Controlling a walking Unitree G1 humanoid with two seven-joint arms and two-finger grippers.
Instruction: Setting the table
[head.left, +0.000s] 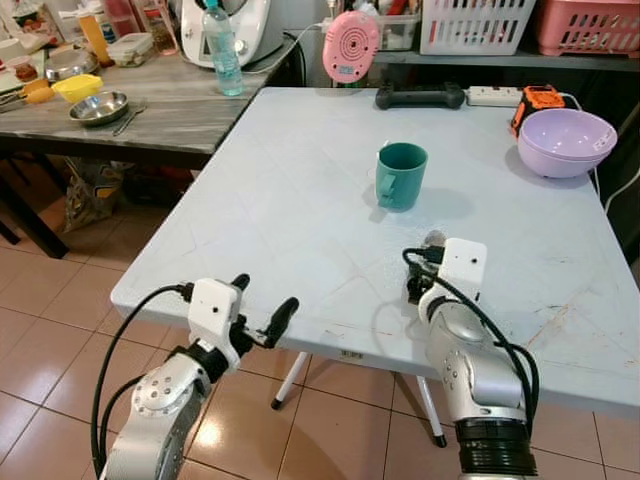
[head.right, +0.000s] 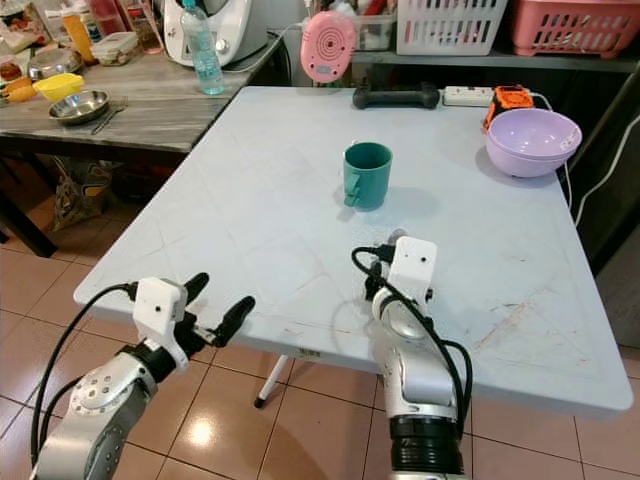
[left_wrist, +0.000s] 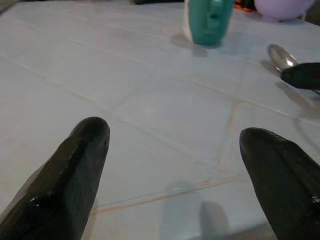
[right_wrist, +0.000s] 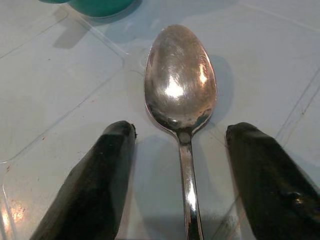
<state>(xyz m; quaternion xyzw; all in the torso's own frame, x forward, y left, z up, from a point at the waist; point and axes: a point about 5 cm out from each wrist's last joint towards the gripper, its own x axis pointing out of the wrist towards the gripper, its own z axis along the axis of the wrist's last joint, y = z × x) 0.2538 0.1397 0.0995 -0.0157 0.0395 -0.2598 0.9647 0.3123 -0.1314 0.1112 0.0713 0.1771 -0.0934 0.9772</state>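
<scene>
In the left eye view we see a pale blue table (head.left: 300, 200) with a teal mug (head.left: 401, 176) standing upright near its middle and a lilac bowl (head.left: 566, 141) well apart at the far right edge. Our right gripper (head.left: 425, 262) sits low over the table near its front edge, on the near side of the mug, while our left gripper (head.left: 262, 308) hovers off the front-left corner with its two fingers spread and nothing between them. In the right eye view the same layout holds, and at the back edge of the table we make out a pink round fan (head.right: 328, 45) and a dark dumbbell (head.right: 394, 97). From the left wrist view, we look between two parted fingers (left_wrist: 75, 170) across bare tabletop toward the mug, with the bowl of a spoon (left_wrist: 281, 57) lying flat further off beside one dark fingertip of the other arm. From the right wrist view, the spoon (right_wrist: 181, 95) lies on the table bowl-up, its handle running between our released fingers (right_wrist: 95, 185), which flank it without touching; the mug's base is just beyond the spoon's tip.
</scene>
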